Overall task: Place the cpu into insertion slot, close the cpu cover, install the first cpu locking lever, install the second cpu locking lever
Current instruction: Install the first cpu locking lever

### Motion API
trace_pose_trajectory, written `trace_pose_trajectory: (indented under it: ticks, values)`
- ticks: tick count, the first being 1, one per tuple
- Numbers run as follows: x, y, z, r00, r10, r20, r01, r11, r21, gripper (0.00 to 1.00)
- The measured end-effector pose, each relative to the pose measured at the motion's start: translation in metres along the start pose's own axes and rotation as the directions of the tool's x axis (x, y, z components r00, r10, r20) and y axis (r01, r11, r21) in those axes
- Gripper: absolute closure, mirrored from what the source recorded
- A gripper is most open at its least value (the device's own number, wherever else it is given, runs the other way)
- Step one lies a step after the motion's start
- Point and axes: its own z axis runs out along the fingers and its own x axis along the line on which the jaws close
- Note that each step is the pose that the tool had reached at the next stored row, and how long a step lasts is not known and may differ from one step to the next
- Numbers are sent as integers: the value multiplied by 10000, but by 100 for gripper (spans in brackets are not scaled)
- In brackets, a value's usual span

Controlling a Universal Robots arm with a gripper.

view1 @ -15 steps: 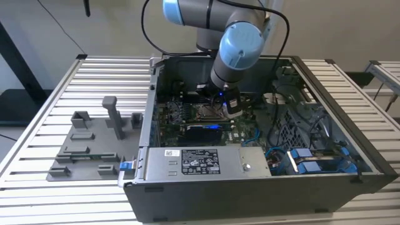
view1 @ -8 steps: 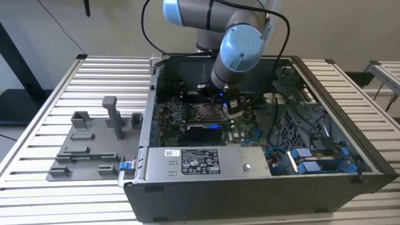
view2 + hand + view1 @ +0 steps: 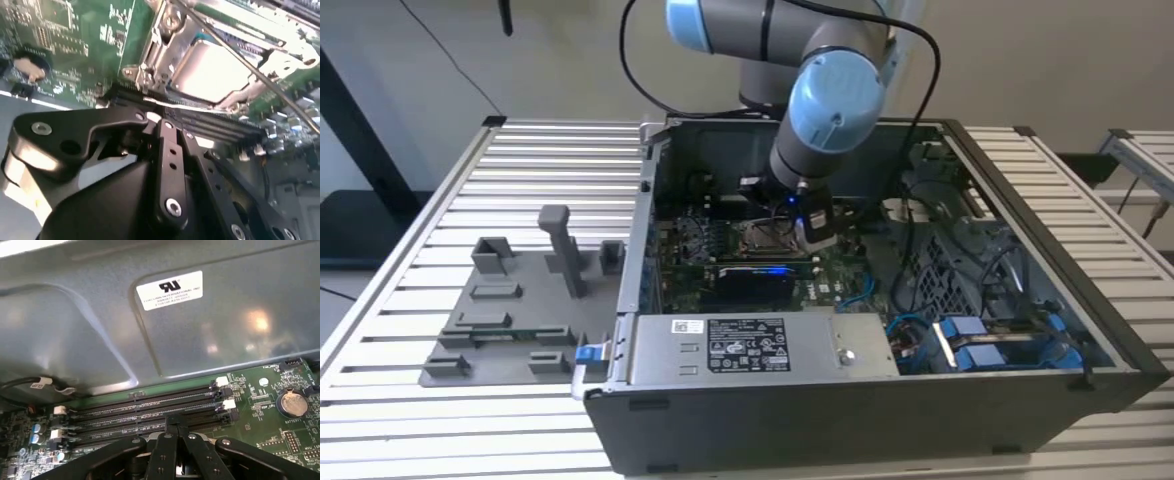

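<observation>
– What does everything sit on?

– A slatted metal table in front of a pale wall. An open computer case lies on it with its side panel off. On the exterior view's left of the case lies a grey fixture plate with upright blocks.

– And inside the case?

– A grey power supply runs along the case's near edge, with blue connectors beside it. Behind that lies the green motherboard. The arm reaches down into the middle of the case.

– Where is the cpu?

– The cpu is seated in the insertion slot on that board, near the centre of the case. It is a flat, square, pale grey plate with a dull sheen.

– The cover?

– The silver cpu cover lies down around the chip's edges. A thin metal lever crosses slantwise in front of it. I cannot tell whether the lever is latched.

– And the gripper?

– In the exterior view the gripper is low over the board, just beside the slot. In the first wrist view its fingers are pressed together above the black memory slots. I see nothing pinched between them. A coin battery sits on the board near the case wall.
</observation>
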Motion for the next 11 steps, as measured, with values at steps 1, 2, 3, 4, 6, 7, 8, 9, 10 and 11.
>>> trace_pose_trajectory:
  ticks: [1, 2, 3, 4, 6, 7, 8, 9, 10, 11]
  values:
    - [16, 3, -17, 10000, 5, -11, -5, 10000, -41, 89]
    - [32, 4, -33, 10000, 8, -21, -9, 10000, -78, 89]
    - [48, 4, -48, 10000, 12, -32, -12, 9999, -108, 89]
    - [65, 1, -57, 10000, 13, -39, -13, 9999, -126, 89]
    - [116, -12, -62, 10000, 15, -42, -15, 9999, -127, 89]
    - [150, -20, -62, 10000, 15, -42, -16, 9999, -126, 89]
    - [188, -29, -62, 10000, 16, -42, -17, 9999, -125, 89]
    - [226, -38, -62, 10000, 15, -43, -15, 9999, -126, 89]
    - [269, -48, -61, 10000, 14, -42, -15, 9999, -127, 89]
    - [315, -60, -62, 10000, 17, -43, -18, 9999, -121, 89]
